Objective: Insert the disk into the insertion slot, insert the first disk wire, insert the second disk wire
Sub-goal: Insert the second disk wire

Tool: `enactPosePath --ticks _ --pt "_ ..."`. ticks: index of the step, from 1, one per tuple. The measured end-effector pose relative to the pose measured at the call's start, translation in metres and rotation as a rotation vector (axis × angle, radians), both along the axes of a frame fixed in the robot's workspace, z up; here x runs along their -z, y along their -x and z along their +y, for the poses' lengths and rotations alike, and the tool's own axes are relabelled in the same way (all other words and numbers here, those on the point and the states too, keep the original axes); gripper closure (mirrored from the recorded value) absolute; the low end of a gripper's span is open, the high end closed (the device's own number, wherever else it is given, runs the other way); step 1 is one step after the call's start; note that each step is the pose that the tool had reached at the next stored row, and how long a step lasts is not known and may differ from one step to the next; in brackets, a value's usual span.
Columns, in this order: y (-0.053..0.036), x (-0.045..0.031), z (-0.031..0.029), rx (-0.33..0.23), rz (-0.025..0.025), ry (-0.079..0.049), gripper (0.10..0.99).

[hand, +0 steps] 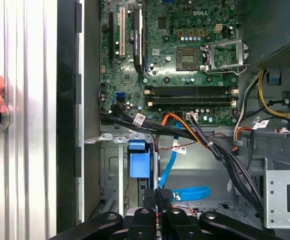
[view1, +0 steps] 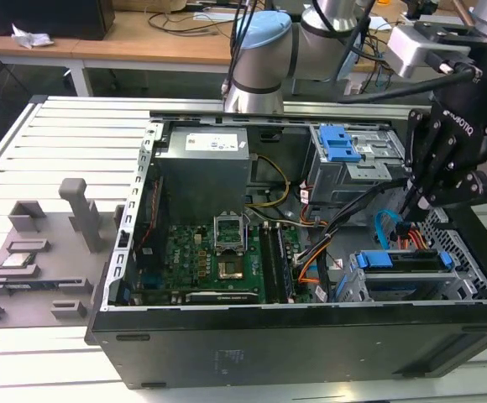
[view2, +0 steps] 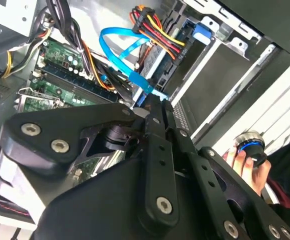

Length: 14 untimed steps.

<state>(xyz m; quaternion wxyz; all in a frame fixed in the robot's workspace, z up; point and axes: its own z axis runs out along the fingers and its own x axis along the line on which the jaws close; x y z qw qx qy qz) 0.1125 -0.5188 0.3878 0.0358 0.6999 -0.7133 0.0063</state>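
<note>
Already the disk (view1: pixel 403 260) sits in the insertion slot (view1: pixel 468 256) at the lower right of the exterior view, with its blue carrier facing outward. In the second wrist view the claw (view2: pixel 158 107) looks pressed together on the plug end of the blue wire (view2: pixel 120 50). With so thin a hold, the plug could twist or slip. If it meets the socket skewed, it may jam or bend. The power bundle (view2: pixel 152 30) crowding beside it could snag.
</note>
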Motion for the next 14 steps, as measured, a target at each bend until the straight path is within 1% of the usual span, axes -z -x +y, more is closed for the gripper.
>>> enactPosePath --ticks 1,3,6,14 --pt "-0.0001 0.0044 0.0000 0.000 0.0016 0.000 0.914" --pt "-0.0001 0.0111 0.0000 -0.001 0.0032 0.000 0.914" --pt "-0.0001 0.0160 0.0000 -0.001 0.0041 0.000 0.914" --pt "-0.0001 0.0168 0.0000 -0.001 0.0042 0.000 0.902"
